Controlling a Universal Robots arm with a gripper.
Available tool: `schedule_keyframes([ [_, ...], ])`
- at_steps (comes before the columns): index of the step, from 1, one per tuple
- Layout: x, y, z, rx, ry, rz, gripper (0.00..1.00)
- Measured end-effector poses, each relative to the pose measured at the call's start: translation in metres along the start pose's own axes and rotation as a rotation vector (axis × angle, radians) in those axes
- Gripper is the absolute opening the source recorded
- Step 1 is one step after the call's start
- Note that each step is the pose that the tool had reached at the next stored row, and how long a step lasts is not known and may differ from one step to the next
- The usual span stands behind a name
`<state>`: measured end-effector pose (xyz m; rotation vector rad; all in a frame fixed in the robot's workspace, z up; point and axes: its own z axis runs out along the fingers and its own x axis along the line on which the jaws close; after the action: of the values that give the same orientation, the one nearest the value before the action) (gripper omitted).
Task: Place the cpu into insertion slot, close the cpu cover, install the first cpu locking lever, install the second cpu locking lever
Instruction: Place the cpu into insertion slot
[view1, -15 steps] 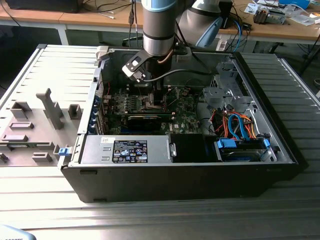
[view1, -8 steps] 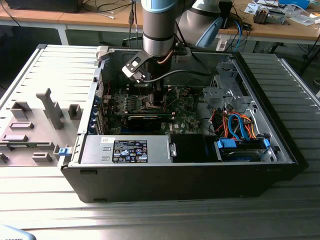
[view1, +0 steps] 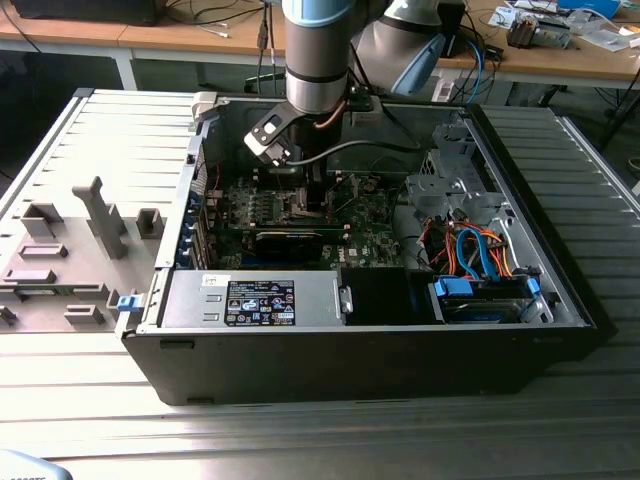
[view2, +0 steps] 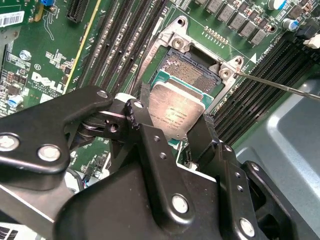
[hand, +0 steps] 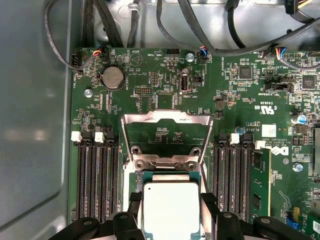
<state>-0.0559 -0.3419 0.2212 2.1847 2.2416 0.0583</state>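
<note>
Second wrist view: jaws clamped on two opposite edges of the cpu (view2: 177, 112). It hangs over the near part of the socket (view2: 192, 65), and the bare contact field shows beyond its far edge. I cannot tell whether chip and socket touch.

Step in hand, my reading: the first one, placing the cpu; it is not seated.

First wrist view: cover (hand: 167, 131) stands tilted up and open just behind the socket, with green board (hand: 150, 85) visible through its window. Cover and both levers count as undone. One thin lever (view2: 280, 86) juts free past a socket corner.

Seating, as I judge it, calls for:
- chip square to the socket frame, centred and level
- a straight descent, no sideways drag over the contacts

Risk: a tilted or offset drop could bend contacts.

Cpu look: flat square, pale silver-grey lid with faint print, green rim at its edges.

Exterior view: arm (view1: 315, 60) reaches down into the open case (view1: 400, 350) on the bench (view1: 300, 440).
</note>
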Motion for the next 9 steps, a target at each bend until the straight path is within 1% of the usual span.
schedule_keyframes([
  [3,0.0004,-0.0006,0.0012,0.0000,0.0000,0.000,0.55],
  [5,0.0005,-0.0027,0.0028,0.0000,-0.0002,0.000,0.55],
  [9,0.0005,-0.0046,0.0057,0.0000,-0.0003,0.000,0.55],
])
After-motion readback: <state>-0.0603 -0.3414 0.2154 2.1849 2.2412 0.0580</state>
